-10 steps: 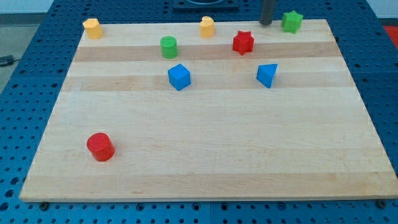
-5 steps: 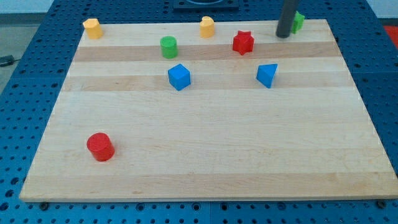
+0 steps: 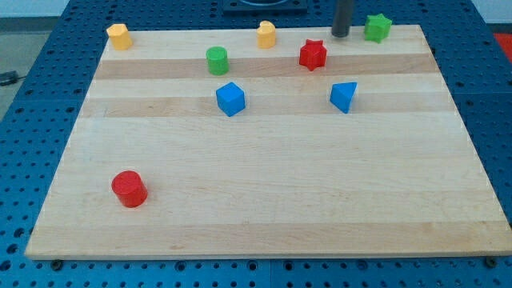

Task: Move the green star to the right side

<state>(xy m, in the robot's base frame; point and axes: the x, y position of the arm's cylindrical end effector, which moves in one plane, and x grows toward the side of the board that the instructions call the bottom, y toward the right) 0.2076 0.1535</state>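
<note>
Camera view, items logged from the view's left to its right. Your tabletop [image 3: 264, 200] is a pale wooden board resting on a blue perforated base [image 3: 32, 120].

- Yellow block [image 3: 119, 36]: top left corner of the board, at the far edge; shape not clear.
- Red cylinder [image 3: 129, 189]: alone low on the left, well apart from all the others.
- Green cylinder [image 3: 217, 60]: upper left of centre.
- Blue cube [image 3: 230, 98]: just below and a little right of the green cylinder, not touching it.
- Second yellow block [image 3: 266, 34]: top edge, near the middle.
- Red star [image 3: 313, 54]: right of that yellow block and slightly lower.
- My tip [image 3: 340, 34]: the dark rod comes down from the view's top; its end sits at the board's top edge, between the red star and the green star, touching neither.
- Blue block [image 3: 344, 96]: wedge-like shape, below the tip.
- Green star [image 3: 377, 27]: your task item, at the top edge toward the view's right, just beside the tip on its right, with a small gap showing.

There is no gripper on this rig, so you have no open or closed state to record.
</note>
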